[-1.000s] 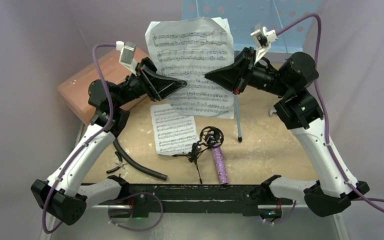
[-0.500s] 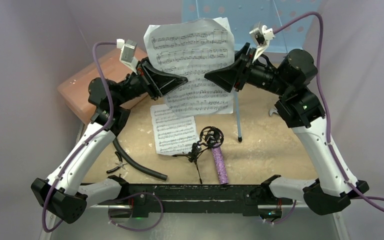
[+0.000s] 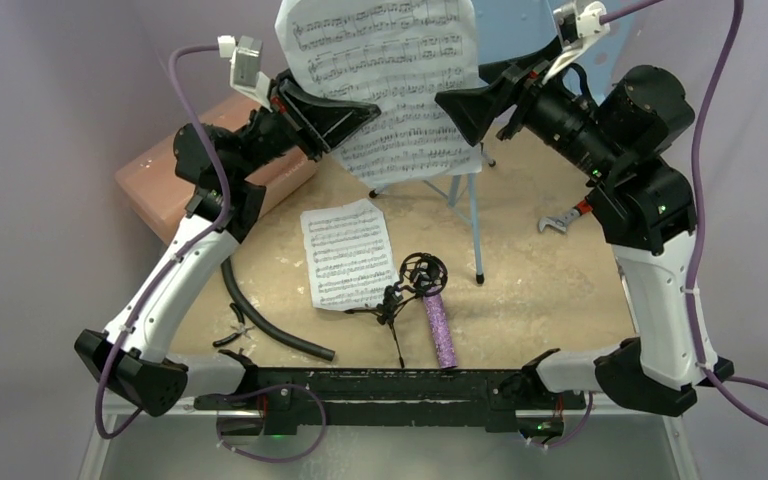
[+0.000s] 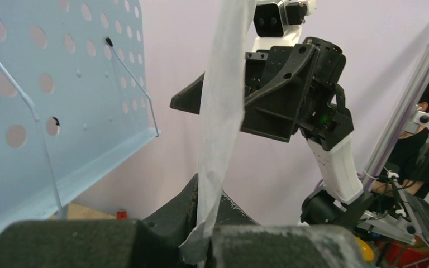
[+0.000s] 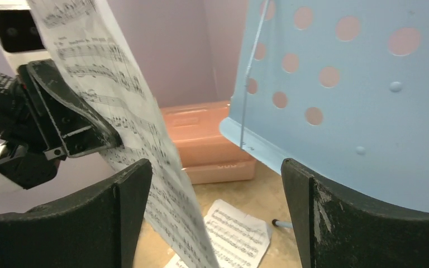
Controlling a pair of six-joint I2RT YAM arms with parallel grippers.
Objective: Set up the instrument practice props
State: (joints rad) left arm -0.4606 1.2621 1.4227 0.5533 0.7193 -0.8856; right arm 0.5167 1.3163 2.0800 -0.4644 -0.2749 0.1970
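Left gripper [image 3: 364, 109] pinches the raised sheet-music pages [image 3: 385, 50]; right gripper [image 3: 452, 101] stands open.

We take this for a robotics lab, at a station built for recording. Plain lilac backdrop sheeting [image 3: 50, 90] closes in the table [image 3: 550, 290] on the left, far and right sides of the top view. The left arm [image 3: 175, 290] and right arm [image 3: 660, 290] are bolted to a black rail [image 3: 380, 385] along the bottom edge, with purple cables [image 3: 705, 200] looping loosely off them. What lies on the worn tan surface is a staged mix: a glittery purple microphone [image 3: 440, 330] lower centre and a wrench [image 3: 560, 220] further right. At the right edge of the left wrist view, past a slanting metal strut [image 4: 406, 95], a person [image 4: 416, 151] in black sits among equipment.
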